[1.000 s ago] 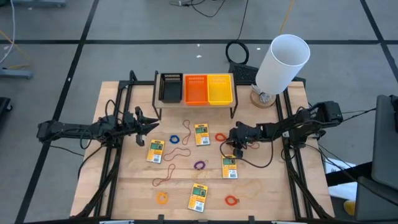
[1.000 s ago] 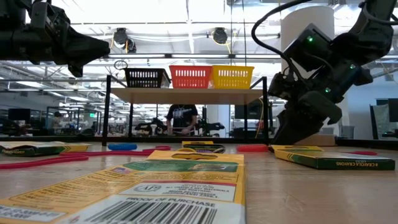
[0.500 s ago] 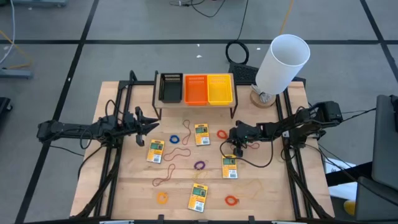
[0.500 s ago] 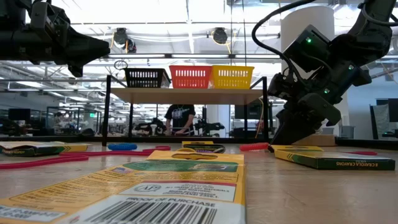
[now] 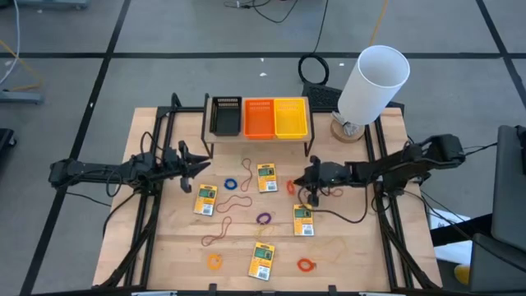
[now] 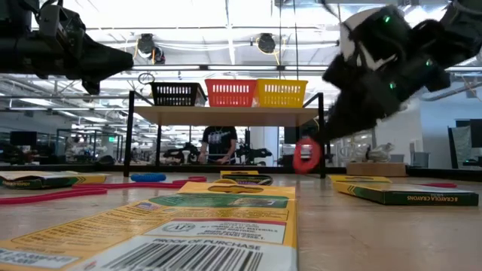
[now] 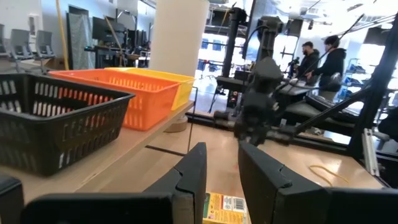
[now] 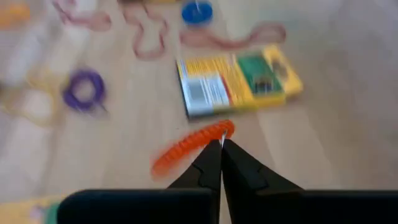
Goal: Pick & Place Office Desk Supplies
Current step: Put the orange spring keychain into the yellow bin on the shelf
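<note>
My right gripper (image 5: 299, 182) is shut on a red rubber band (image 6: 305, 156) and hovers over the table's middle, right of a yellow pack (image 5: 266, 177). Other yellow packs (image 5: 205, 200), (image 5: 303, 219), (image 5: 262, 261) lie flat on the wood. Loose bands lie around them: blue (image 5: 233, 183), purple (image 5: 263, 219), orange (image 5: 214, 261), red (image 5: 306, 265) and brown (image 5: 238, 201). At the table's left, my left gripper (image 5: 201, 167) waits above the table, open with nothing between its fingers (image 7: 193, 171). My right gripper pinches the red band by one end of the loop (image 8: 225, 130) between its two fingertips (image 8: 211, 160). The fingers slant down from the table's right side. The band hangs below the fingertips as a small loop (image 6: 305, 158), lifted clear of the table.
A raised shelf at the far edge carries a black bin (image 5: 225, 116), an orange bin (image 5: 258, 117) and a yellow bin (image 5: 291, 117). A big white cylinder (image 5: 374, 82) stands at the far right corner. A pale band (image 5: 333, 247) lies near the front right.
My right gripper has risen and tipped closer to level. The red band, which lay flat on the table a second ago, first came up at one end and now hangs clear below the fingertips.
</note>
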You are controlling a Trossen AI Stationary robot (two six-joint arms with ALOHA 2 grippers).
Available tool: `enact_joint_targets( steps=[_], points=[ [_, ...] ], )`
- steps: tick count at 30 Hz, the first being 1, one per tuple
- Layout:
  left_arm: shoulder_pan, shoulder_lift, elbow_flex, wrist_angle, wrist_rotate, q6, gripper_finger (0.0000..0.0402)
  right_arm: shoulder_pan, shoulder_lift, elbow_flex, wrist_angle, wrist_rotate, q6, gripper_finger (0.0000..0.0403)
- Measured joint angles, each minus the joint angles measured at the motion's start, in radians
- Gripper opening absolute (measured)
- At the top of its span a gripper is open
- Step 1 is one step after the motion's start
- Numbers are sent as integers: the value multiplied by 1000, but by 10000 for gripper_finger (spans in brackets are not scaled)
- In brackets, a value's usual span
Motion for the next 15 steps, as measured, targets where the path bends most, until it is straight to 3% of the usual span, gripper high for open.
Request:
enact_joint_targets(
  steps=[15],
  points=[
    [0,0,0,0,-27,-23,81,27,-232,1,247,32,-86,1]
  ],
)
